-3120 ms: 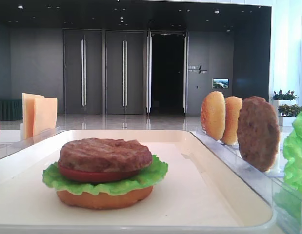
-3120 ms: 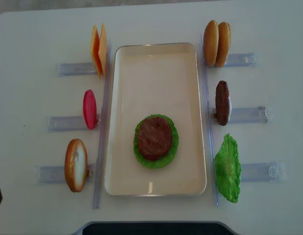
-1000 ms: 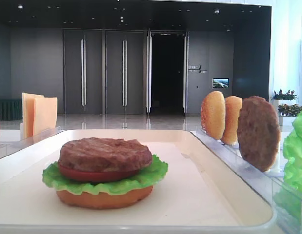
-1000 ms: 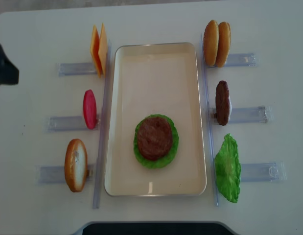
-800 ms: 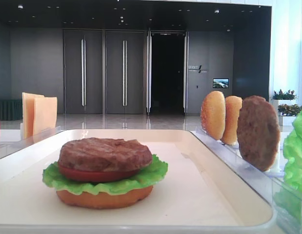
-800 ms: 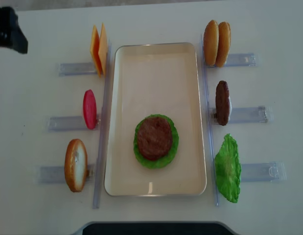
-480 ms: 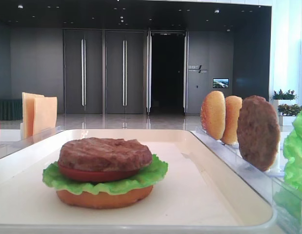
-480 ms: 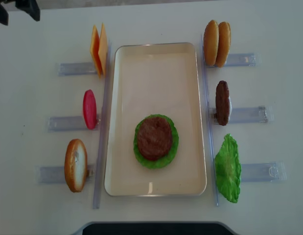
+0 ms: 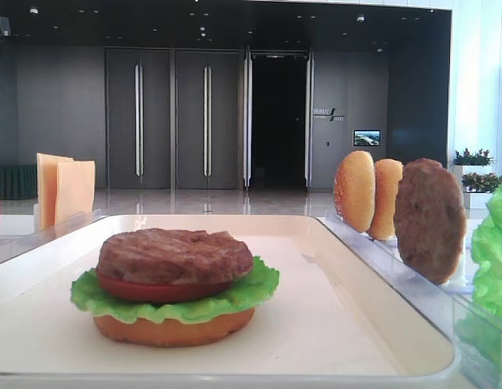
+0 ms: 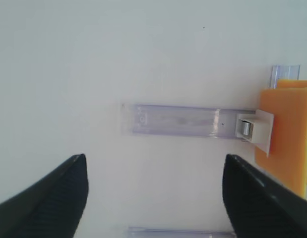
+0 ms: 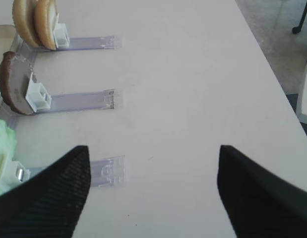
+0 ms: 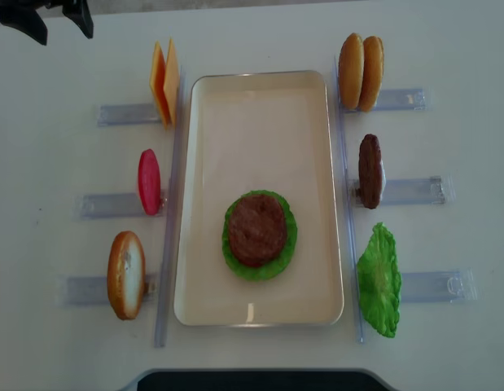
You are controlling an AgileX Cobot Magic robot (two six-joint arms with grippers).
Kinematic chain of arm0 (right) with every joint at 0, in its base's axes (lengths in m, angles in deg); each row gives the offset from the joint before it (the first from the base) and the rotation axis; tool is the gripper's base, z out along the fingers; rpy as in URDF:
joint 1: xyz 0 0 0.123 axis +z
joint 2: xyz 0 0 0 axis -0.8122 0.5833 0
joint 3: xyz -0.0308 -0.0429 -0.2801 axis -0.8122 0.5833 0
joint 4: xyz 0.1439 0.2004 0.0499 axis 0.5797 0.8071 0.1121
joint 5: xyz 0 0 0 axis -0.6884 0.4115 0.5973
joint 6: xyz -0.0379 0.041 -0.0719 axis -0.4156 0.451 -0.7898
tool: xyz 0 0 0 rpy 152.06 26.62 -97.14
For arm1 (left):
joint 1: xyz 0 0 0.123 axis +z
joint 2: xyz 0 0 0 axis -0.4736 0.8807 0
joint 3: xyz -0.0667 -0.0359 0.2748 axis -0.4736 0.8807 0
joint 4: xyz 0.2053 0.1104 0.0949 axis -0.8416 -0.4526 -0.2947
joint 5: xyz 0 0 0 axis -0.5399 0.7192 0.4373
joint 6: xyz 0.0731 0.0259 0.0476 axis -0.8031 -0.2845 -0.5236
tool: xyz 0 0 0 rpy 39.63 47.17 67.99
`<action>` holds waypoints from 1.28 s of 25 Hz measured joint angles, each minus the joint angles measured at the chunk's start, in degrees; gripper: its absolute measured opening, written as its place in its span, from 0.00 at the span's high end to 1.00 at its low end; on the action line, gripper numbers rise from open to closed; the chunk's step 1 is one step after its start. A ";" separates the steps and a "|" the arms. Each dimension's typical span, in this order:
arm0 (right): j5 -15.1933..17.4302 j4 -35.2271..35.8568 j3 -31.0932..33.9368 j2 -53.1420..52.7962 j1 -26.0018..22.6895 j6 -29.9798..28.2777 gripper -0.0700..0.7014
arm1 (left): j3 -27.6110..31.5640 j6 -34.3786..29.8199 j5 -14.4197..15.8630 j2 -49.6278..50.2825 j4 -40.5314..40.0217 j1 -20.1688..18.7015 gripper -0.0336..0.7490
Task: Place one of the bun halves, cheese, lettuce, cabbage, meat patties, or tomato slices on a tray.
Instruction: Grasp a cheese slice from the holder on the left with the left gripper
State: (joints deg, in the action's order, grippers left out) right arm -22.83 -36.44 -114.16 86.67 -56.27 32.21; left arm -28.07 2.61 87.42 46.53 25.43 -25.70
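Overhead and wrist views of a burger-assembly table. The left gripper [image 12: 54,18] now appears at the 11 o'clock corner of the overhead view; about a second ago it was barely in frame at the lower left edge, and over the last second it has travelled up the left side of the table. Its jaws stand wide apart and hold nothing. In the left wrist view the two dark fingers [image 10: 49,198] frame a clear rack [image 10: 185,120], with the cheese [image 10: 288,130] standing on edge at 3 o'clock of the frame.

Nothing on the table has shifted. The tray [image 12: 260,98] carries a stack at its 6 o'clock half: a bun base [image 9: 171,328], lettuce [image 9: 173,300], a tomato slice [image 9: 153,289] and a meat patty [image 12: 256,228] on top. Left of the tray stand the cheese at 11 o'clock, a spare tomato slice [image 12: 149,182] at 9 o'clock and a bun half [image 12: 126,274] at 8 o'clock. To the right stand two bun halves [image 12: 360,72], a spare patty [image 12: 370,171] and a loose lettuce leaf [image 12: 379,281].

The right gripper [image 11: 153,191] is open and empty over bare table, right of the right-hand racks.

Judged from the approach, cheese is the likely next layer; it remains in its rack, not yet grasped.
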 joint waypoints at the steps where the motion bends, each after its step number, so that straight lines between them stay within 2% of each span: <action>1: 0.00 0.00 0.00 0.00 0.00 0.00 0.22 | -0.53 0.18 0.00 0.37 -0.17 -0.38 0.13; 7: 0.00 0.00 0.00 0.00 0.00 0.00 0.22 | -1.97 2.11 0.00 1.14 -1.74 -5.31 0.17; 19: 0.00 -0.06 0.00 0.00 0.00 0.00 0.22 | -2.06 12.10 0.00 2.20 -0.53 -15.30 0.18; 23: 0.00 -0.06 0.00 0.00 0.00 0.00 0.22 | -2.06 14.26 0.00 2.60 0.26 -17.32 0.18; 32: 0.00 -0.06 0.00 0.00 0.00 0.00 0.22 | -2.06 17.21 0.00 5.08 0.70 -17.83 0.18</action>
State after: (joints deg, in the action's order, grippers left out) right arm -22.83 -36.50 -114.16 86.67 -56.27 32.21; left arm -30.14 19.82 87.42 51.61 26.13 -43.53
